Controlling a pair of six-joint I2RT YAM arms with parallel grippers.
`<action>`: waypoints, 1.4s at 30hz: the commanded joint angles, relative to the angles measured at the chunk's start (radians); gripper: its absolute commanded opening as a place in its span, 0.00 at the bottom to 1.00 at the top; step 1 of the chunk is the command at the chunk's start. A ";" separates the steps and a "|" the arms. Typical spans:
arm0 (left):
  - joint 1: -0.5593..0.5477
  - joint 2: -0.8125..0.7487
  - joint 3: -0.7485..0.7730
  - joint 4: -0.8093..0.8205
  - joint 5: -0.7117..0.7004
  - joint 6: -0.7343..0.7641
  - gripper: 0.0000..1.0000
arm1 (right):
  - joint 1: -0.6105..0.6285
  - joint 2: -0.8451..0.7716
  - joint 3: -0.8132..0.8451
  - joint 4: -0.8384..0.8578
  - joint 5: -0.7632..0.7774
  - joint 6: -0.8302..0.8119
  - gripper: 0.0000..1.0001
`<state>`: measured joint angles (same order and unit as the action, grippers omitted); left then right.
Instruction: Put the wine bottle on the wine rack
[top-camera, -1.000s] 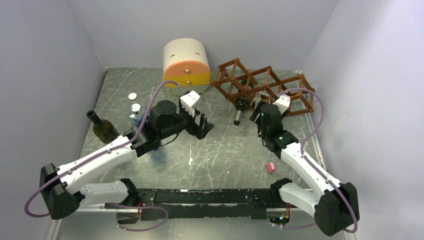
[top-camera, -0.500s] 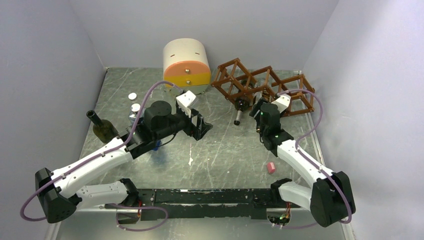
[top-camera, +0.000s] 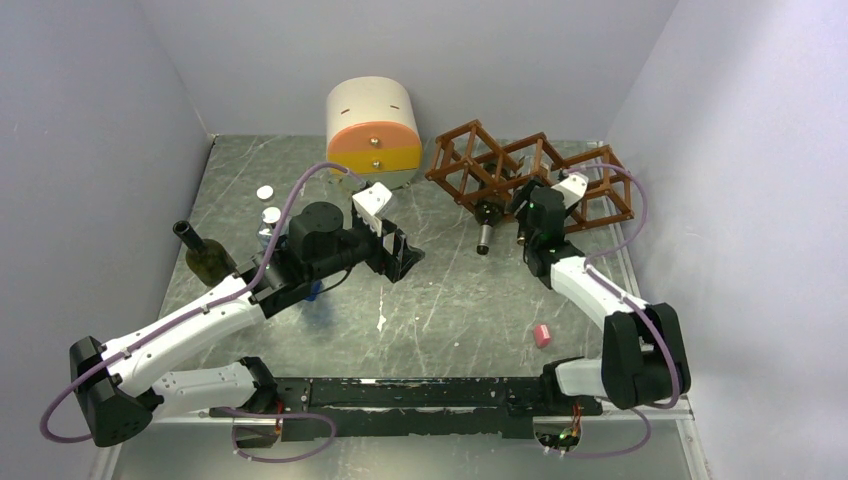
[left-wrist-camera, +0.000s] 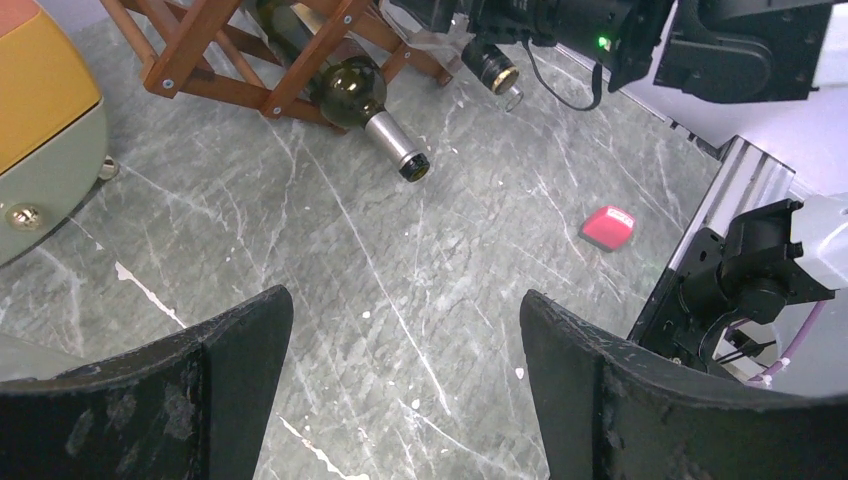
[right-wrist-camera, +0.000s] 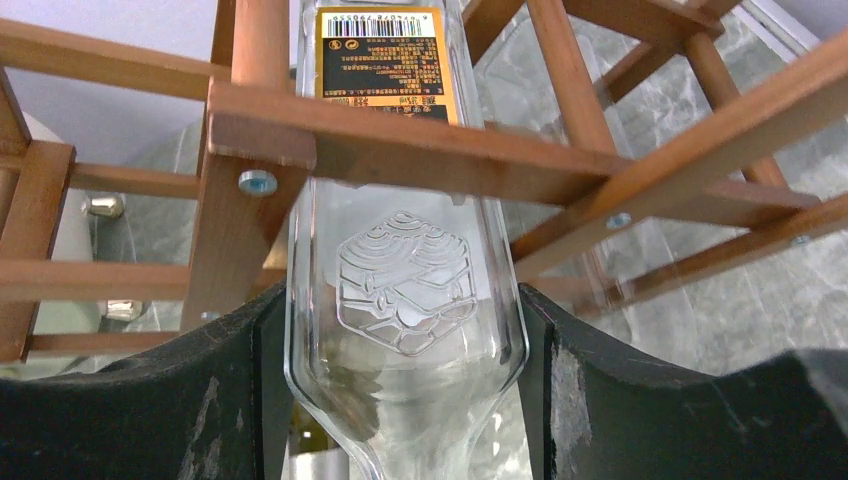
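Risk: the clear wine bottle (right-wrist-camera: 405, 270), clenched in the right hand (right-wrist-camera: 400, 335) and lying part-way through a wine rack (right-wrist-camera: 420, 130) cell, may snag a bar and shove the rack. Left hand (left-wrist-camera: 400, 345) hangs released above the worktop (left-wrist-camera: 450, 260). We see the bottle against the bars best in the right wrist view; overhead we can make out only parts of it.

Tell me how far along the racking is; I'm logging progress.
Done: one dark bottle lies in the wine rack, neck sticking out. In hand: the right gripper is shut on a clear bottle, pushed partway into a rack cell. Left: seat it and let go. The left gripper hangs open; another green bottle stands unracked.
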<state>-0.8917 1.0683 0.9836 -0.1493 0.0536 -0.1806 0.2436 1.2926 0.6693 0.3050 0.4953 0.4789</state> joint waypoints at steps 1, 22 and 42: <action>0.005 -0.008 0.021 -0.007 0.010 -0.010 0.88 | -0.068 0.031 0.080 0.166 -0.028 -0.041 0.07; 0.004 0.012 0.040 -0.016 0.006 -0.015 0.88 | -0.099 0.003 0.086 0.019 -0.106 -0.070 0.88; 0.005 -0.128 0.130 -0.100 -0.374 0.085 1.00 | -0.099 -0.300 0.278 -0.507 -0.448 -0.183 0.75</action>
<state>-0.8917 0.9867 1.0512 -0.2214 -0.1562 -0.1596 0.1513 1.0283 0.9192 -0.0898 0.2752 0.3916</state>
